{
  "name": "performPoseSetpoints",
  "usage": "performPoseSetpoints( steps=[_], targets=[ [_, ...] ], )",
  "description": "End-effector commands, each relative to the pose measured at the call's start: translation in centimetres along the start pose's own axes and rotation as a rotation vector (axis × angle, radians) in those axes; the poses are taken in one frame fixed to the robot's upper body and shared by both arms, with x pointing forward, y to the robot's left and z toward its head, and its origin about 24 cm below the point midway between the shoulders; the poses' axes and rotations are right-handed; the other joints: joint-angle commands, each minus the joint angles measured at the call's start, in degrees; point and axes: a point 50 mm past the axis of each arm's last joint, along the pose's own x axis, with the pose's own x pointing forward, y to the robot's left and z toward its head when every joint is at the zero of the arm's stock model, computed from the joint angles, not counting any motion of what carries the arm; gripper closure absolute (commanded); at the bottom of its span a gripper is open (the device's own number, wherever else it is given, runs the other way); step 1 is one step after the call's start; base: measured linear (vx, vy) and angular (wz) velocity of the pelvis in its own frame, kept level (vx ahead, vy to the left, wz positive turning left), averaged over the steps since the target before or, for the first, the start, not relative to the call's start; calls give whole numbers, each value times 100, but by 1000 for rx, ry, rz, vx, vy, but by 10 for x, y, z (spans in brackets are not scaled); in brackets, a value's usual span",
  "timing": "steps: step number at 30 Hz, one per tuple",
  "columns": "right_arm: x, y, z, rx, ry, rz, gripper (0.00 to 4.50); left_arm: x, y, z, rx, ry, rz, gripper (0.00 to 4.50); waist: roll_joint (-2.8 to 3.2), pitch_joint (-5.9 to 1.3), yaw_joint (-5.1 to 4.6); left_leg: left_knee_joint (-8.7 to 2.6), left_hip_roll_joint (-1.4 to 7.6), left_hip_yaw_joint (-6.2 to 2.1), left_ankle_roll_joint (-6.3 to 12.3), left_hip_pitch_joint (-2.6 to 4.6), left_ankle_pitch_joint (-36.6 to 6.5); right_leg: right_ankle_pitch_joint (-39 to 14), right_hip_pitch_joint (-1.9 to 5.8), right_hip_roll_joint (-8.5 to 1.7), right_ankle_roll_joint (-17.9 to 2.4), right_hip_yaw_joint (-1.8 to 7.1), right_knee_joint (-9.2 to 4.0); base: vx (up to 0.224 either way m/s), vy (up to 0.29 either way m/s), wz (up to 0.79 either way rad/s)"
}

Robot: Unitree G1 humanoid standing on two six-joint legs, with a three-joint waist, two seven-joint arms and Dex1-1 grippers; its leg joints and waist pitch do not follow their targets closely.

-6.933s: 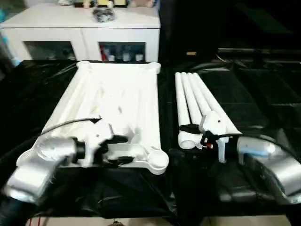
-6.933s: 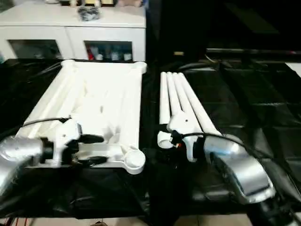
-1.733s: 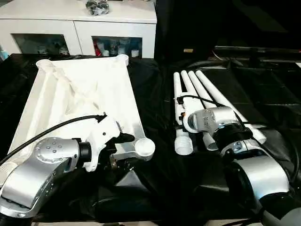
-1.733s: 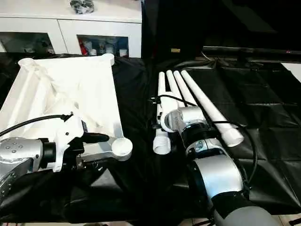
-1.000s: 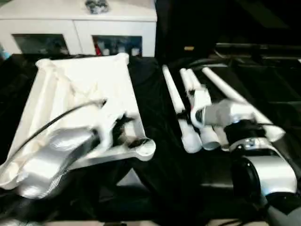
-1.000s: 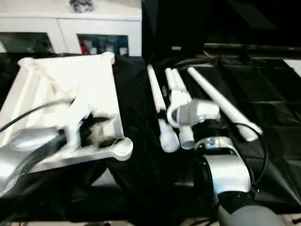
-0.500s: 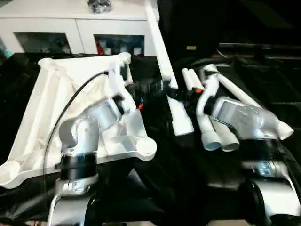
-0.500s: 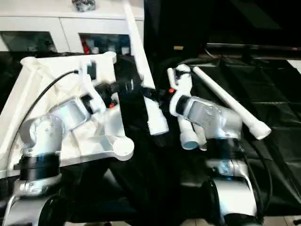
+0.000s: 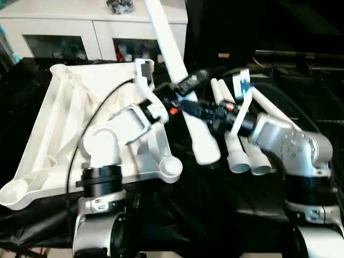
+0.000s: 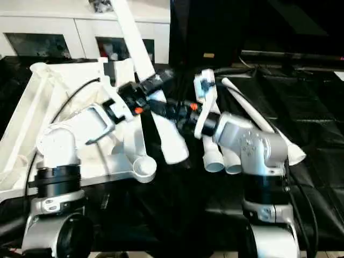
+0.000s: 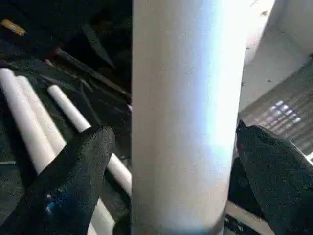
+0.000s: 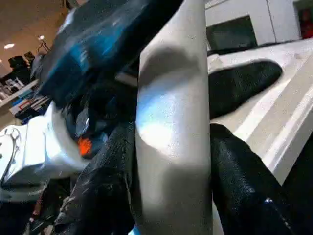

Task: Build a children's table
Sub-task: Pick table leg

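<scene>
Leg (image 9: 180,80) — one white tapered tube — is lifted off the worktop (image 9: 301,107) and slants across the middle of the scene, its thin end pointing far and up toward the white cabinet (image 9: 80,32), its wide open end hanging low and near, just right of the tabletop's near right corner socket (image 9: 171,170). Right gripper (image 12: 171,161) is clamped on this leg, a black finger pressed to each side of the tube in the right wrist view. Left gripper (image 11: 171,161) stands wide, its two fingers (image 11: 73,176) flanking the same leg with a gap on both sides; whether either pad touches it seems doubtful, since the close view is blurred. Both grippers meet at the leg's middle, left one a little farther along than the right.

Tabletop (image 9: 70,123) lies underside up on the left of the black-draped worktop, ribs showing, with rounded sockets at its corners; the left forearm crosses over its right edge. Three more legs (image 9: 244,153) lie on the worktop to the right of the raised one — two side by side with open ends facing near, the third splayed off to the right behind the right arm.
</scene>
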Motion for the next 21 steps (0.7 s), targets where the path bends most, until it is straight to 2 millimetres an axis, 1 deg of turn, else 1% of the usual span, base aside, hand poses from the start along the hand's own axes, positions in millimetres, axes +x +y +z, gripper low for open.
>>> performPoseSetpoints(
  steps=[1, 2, 3, 4, 7, 8, 9, 10, 12, 13, 15, 16, 18, 19, 20, 21],
  targets=[
    [1, 7, 3, -64, 15, 8, 270, 3, -3, 4, 6, -8, 17, 0, -51, -399, 15, -333, 225, -77, 129, 117, -297, 409, 308, -378, -1315, 180, -441, 0, 0, 0],
    [4, 8, 1, -101, 30, -15, 270, 3, -2, 5, 4, -17, 47, 0, -52, -399, 21, -335, 232, -81, 97, 118, -308, 393, 308, -383, -1282, 181, -442, 0, 0, 0],
    [4, 8, 1, -113, 34, -21, 270, 3, 0, 5, 7, -20, 75, 18, -54, -398, 18, -333, 231, -80, 86, 118, -304, 410, 305, -378, -1266, 183, -441, 0, 0, 0],
    [8, 9, 0, -157, 49, -53, 270, 3, 4, 7, 24, -23, 155, 29, -45, -395, 14, -338, 233, -82, 71, 123, -331, 395, 296, -382, -1256, 184, -443, 0, 0, 0],
    [14, 13, -3, -199, 65, -82, 270, 3, 8, 9, 38, -39, 235, 42, -40, -388, 5, -345, 228, -88, 26, 118, -379, 309, 298, -381, -1162, 191, -460, 0, 0, 0],
    [16, 14, -3, -209, 68, -88, 270, 3, 8, 9, 41, -44, 252, 56, -38, -389, 2, -350, 229, -94, -1, 121, -377, 300, 290, -374, -1139, 186, -464, 0, 0, 0],
    [21, 17, -5, -240, 75, -105, 270, 3, 9, 9, 49, -55, 298, 56, -43, -389, -1, -345, 227, -90, -12, 120, -377, 306, 293, -374, -1135, 189, -461, 0, 0, 0],
    [21, 17, -5, -240, 75, -105, 270, 3, 9, 9, 49, -55, 298, 80, -35, -390, -4, -348, 227, -95, -30, 118, -376, 309, 291, -374, -1119, 188, -459, 0, 0, 0],
    [26, 18, -4, -275, 77, -137, 270, 4, 10, 9, 65, -76, 346, 79, -24, -391, -3, -348, 229, -98, -42, 117, -368, 361, 290, -373, -1106, 190, -458, 0, 0, 0],
    [28, 19, -4, -289, 76, -155, 270, 4, 10, 10, 77, -93, 376, 88, -16, -397, -3, -350, 240, -102, -55, 122, -351, 435, 287, -376, -1116, 186, -449, 0, 0, 0],
    [31, 18, -3, -296, 72, -177, 270, 4, 12, 12, 79, -123, 430, 118, -20, -393, -11, -352, 225, -98, -55, 120, -406, 438, 287, -367, -1107, 189, -459, 0, 0, 0],
    [31, 18, -3, -299, 72, -182, 270, 4, 13, 13, 72, -138, 448, 121, -4, -400, -9, -349, 231, -105, -68, 127, -405, 482, 288, -365, -1100, 189, -451, 0, 0, 0],
    [32, 19, -3, -304, 74, -184, 270, 4, 13, 13, 58, -152, 456, 123, -1, -404, -4, -350, 228, -107, -83, 123, -390, 565, 293, -364, -1111, 185, -442, 0, 0, 0],
    [33, 20, -4, -313, 80, -186, 270, 4, 11, 14, 59, -159, 454, 143, -3, -409, -4, -350, 232, -109, -87, 126, -362, 644, 294, -362, -1121, 181, -430, 0, 0, 0],
    [33, 20, -5, -315, 82, -186, 270, 4, 11, 14, 60, -161, 454, 143, 1, -409, -6, -352, 234, -109, -86, 125, -352, 678, 290, -359, -1129, 179, -427, 0, 0, 0],
    [33, 20, -5, -317, 84, -186, 270, 5, 10, 14, 61, -161, 449, 158, 3, -407, -8, -350, 232, -107, -84, 125, -358, 719, 287, -359, -1135, 179, -428, 0, 0, 0]
  ],
)
